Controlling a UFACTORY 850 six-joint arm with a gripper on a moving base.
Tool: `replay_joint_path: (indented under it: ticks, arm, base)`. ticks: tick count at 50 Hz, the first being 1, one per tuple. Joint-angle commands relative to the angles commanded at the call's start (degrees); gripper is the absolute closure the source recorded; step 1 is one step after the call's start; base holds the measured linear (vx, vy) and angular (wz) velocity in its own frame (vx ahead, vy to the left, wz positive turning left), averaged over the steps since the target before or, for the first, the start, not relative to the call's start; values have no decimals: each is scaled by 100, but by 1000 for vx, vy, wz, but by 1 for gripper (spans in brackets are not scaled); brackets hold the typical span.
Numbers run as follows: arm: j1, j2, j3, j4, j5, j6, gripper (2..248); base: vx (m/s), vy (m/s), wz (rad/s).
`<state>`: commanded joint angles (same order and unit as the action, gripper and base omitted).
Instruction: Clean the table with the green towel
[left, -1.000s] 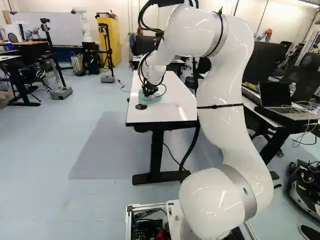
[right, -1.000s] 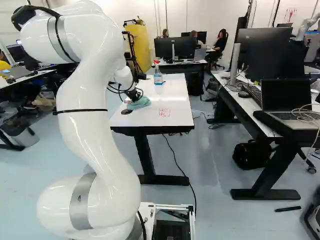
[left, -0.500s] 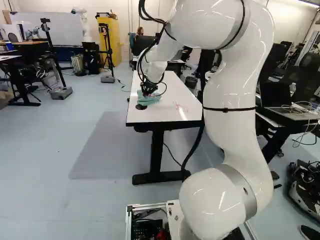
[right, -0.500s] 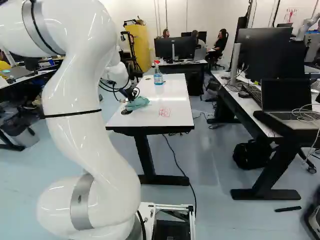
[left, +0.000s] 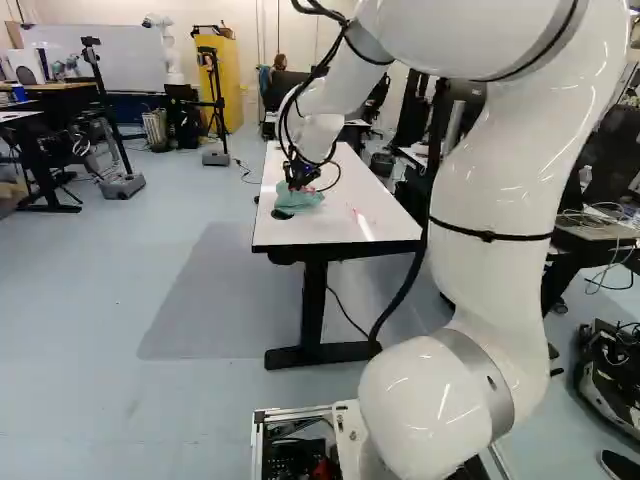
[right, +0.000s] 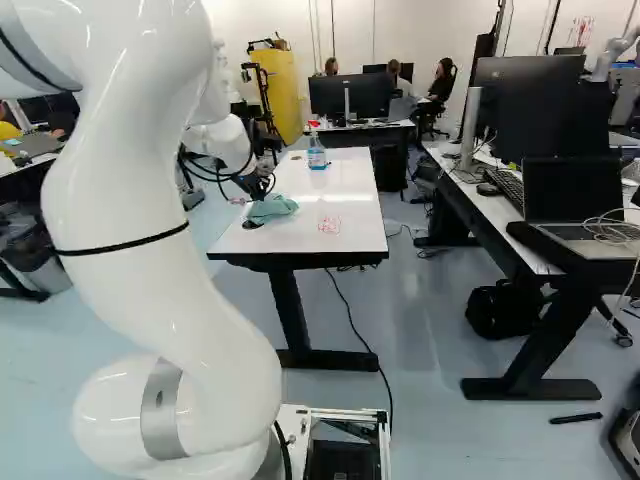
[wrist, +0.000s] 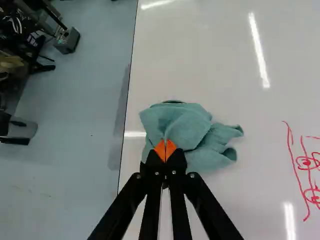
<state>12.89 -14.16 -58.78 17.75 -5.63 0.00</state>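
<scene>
In the left base view my gripper (left: 299, 182) reaches down onto the green towel (left: 300, 198) near the white table's (left: 335, 228) left edge. The wrist view shows the gripper (wrist: 165, 150) with its orange pads pressed together on the bunched towel (wrist: 182, 127), a pinch of cloth apparently between them. Loose folds spread to one side. Red scribbles (wrist: 311, 172) mark the white tabletop beside the towel, apart from it; they show also in the right base view (right: 329, 224).
A dark round disc (left: 281, 214) in the tabletop is partly covered by the towel. A spray bottle (right: 316, 154) stands farther along the table. To the right is a desk with a laptop (right: 572, 205) and monitors. Another robot (left: 166, 50) stands far back.
My arm's upper links have swung outward, rightward in the left base view. Gripper and towel have shifted slightly together, and the towel covers more of the disc. The base has not moved.
</scene>
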Motion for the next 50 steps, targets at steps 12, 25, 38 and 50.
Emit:
replay_joint_path:
  ticks: [12, 25, 38, 50]
  arm:
    - [-15, 334, 385, 0, 0, 0, 230]
    - [-37, 706, 801, 0, 0, 0, 230]
    - [-61, 1091, 1216, 0, 0, 0, 230]
    - [-70, 1322, 1457, 0, 0, 0, 230]
  base:
    - [0, 0, 0]
    - [0, 0, 0]
    - [0, 0, 0]
    - [0, 0, 0]
